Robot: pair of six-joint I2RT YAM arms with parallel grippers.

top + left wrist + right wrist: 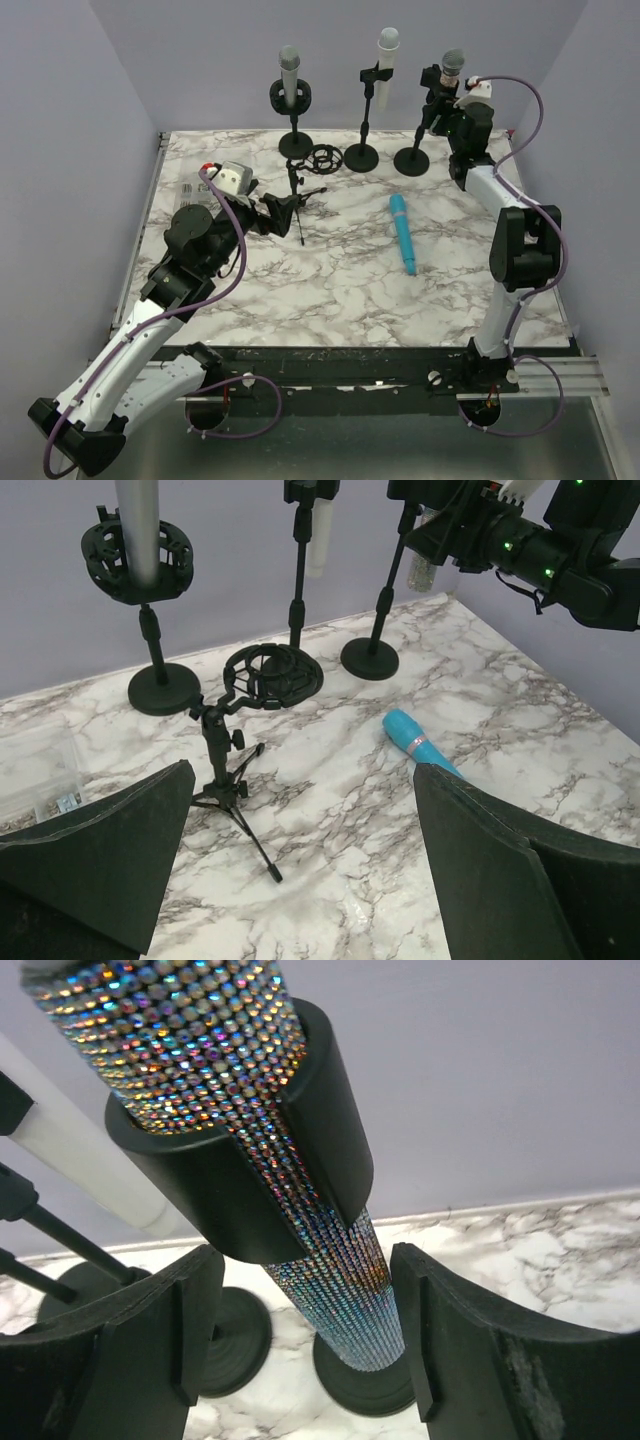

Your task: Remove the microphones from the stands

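A glittery rhinestone microphone [330, 1270] stands in a black clip holder [250, 1190] on the back-right stand [413, 150]; in the top view its grey head [452, 63] shows. My right gripper [310, 1340] is open. Its fingers straddle the microphone's lower body below the clip, with a gap on the left side. In the top view the right gripper [440, 100] is beside that stand. My left gripper [300, 880] is open and empty above the table, near a small tripod stand [228, 780].
A grey microphone in a shock mount [290, 85] and a white microphone in a clip [384, 60] stand at the back. A blue microphone [403, 232] lies on the marble table. The tripod [298, 195] carries an empty shock mount [272, 672].
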